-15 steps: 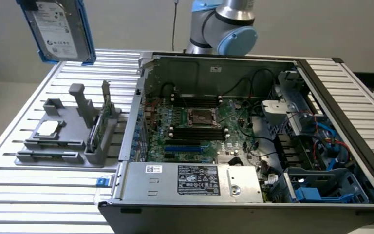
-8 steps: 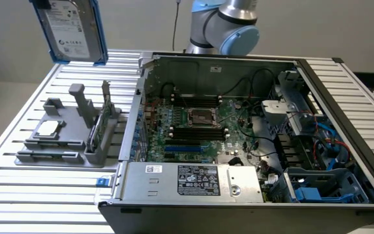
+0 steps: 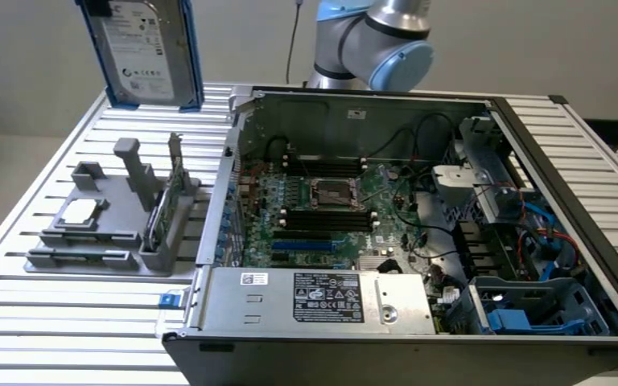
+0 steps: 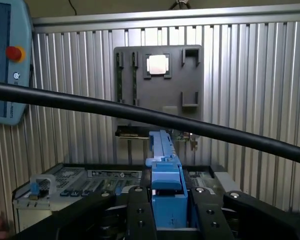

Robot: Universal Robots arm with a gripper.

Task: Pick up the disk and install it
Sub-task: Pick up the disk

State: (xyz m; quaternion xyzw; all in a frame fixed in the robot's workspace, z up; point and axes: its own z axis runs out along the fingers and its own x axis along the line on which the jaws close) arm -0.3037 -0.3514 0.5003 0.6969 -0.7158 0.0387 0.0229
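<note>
Blue-framed disk (image 3: 142,52) hangs clear of the tabletop (image 3: 62,338), pinched in the claw (image 4: 170,202). Pickup is done; you have yet to seat it in the case (image 3: 395,108).

open computer case (image 3: 363,108) on slatted table (image 3: 62,346) | grey holder (image 3: 84,259): chip (image 3: 80,211), green card (image 3: 165,211)

- Robotics lab: ribbed aluminium slat table (image 3: 73,338), silver-and-blue jointed robot arm (image 3: 379,40) at its far edge.
- Open grey metal computer case (image 3: 320,121).
- Grey control pendant (image 4: 2,85), red stop button (image 4: 15,53).
</note>
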